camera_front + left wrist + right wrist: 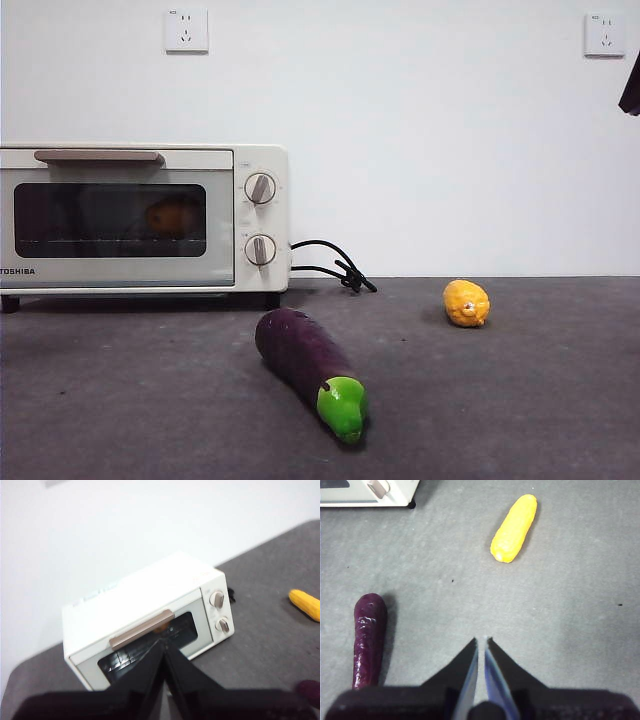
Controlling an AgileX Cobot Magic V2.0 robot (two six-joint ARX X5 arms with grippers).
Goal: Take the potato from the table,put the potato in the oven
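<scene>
Behind the dark glass door of the oven [140,220], we are seeing the potato [172,216] sitting inside, with the door closed. We are holding the left gripper [164,645] above the table [520,400], facing the oven front, its jaws pressed together and gripping nothing. We are keeping the right gripper [481,642] over bare table between the eggplant [369,637] and the yellow fruit [515,527], jaws nearly touching, empty.
</scene>
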